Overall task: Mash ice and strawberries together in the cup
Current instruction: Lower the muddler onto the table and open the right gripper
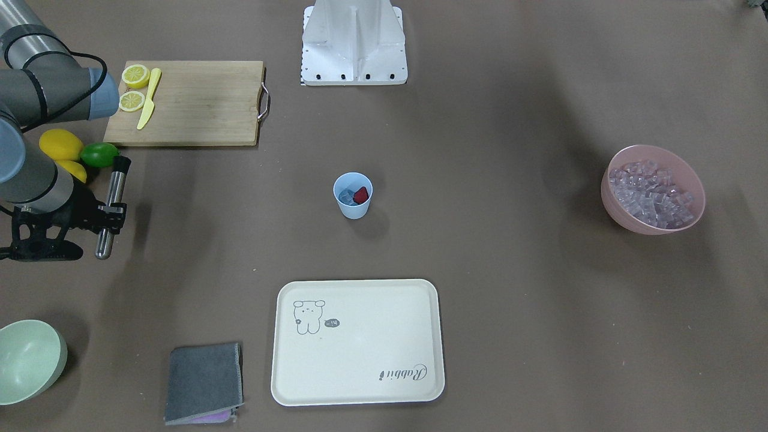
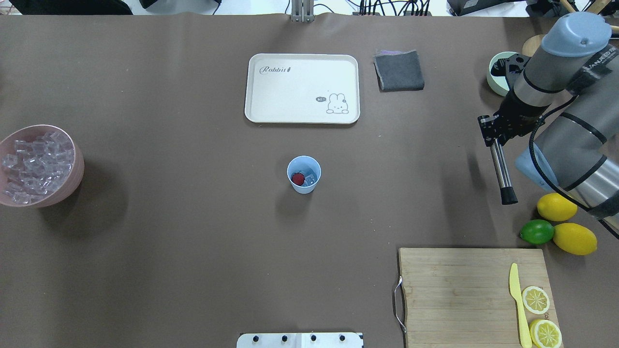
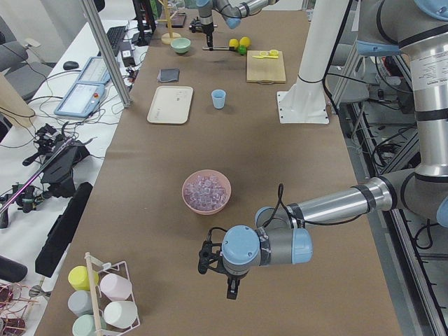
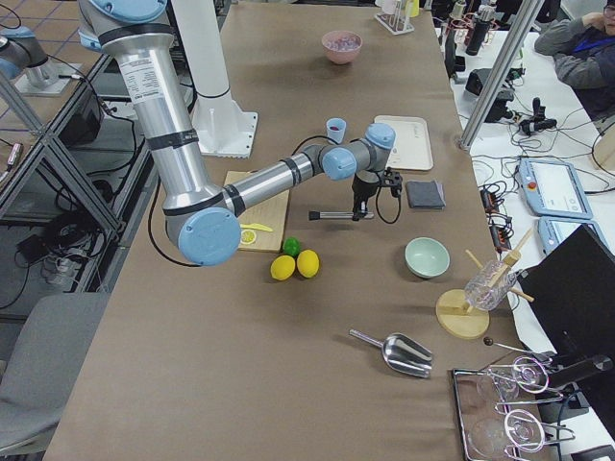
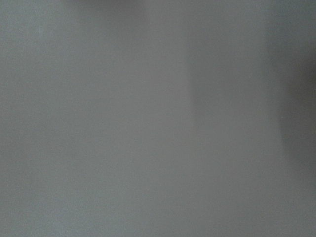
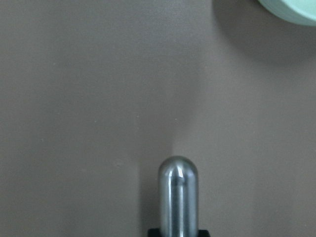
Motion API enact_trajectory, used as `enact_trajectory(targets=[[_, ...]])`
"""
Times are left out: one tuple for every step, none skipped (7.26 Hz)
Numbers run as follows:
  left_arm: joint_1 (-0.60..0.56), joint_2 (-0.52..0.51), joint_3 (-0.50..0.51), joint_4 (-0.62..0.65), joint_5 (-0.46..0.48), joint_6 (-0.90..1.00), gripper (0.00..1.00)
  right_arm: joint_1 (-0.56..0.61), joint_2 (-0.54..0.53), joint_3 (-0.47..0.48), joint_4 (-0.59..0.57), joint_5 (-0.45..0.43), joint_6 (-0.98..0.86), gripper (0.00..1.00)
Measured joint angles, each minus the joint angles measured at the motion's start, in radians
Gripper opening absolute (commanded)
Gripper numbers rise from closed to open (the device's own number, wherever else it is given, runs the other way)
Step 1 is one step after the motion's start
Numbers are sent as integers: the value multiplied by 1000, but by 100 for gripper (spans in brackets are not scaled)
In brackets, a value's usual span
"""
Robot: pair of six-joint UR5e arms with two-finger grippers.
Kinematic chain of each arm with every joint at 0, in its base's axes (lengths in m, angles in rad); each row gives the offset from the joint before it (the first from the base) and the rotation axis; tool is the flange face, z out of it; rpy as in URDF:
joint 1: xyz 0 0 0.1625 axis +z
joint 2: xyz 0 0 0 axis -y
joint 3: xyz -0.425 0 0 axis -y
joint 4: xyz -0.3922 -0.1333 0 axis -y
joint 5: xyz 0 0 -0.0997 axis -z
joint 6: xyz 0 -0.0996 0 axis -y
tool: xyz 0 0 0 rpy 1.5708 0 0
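The light-blue cup stands upright at the table's middle. Inside it lie a red strawberry and clear ice. My right gripper hovers far off at the table's right end, shut on a steel muddler that it holds level above the table, black tip toward the lemons. My left gripper shows only in the exterior left view, near the pink bowl; I cannot tell whether it is open or shut. The left wrist view is a grey blur.
A pink bowl full of ice cubes sits at the left end. A cream tray, grey cloth and pale green bowl lie toward the table's far edge. A cutting board carries lemon halves and a yellow knife, with two lemons and a lime beside it.
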Motion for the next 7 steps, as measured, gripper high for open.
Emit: enact_trajectory(targets=[[0,0,0,-1,0,0,99,-1,7,-22,1,6,-8,0],[0,0,0,-2,1,0,99,-11,10,-32,3,14,-3,0],[0,0,0,-8,1,0,99,-22,11,-43,5,19,10,0],[0,0,1,-18,2,0,99,-31,11,-60,7,20,17,0],[0,0,2,-24,2,0,99,-37,11,-72,7,20,20,0],[0,0,2,-27,2,0,99,-41,11,-82,8,20,21,0],[0,0,2,-29,2,0,99,-45,11,-89,8,19,22,0]])
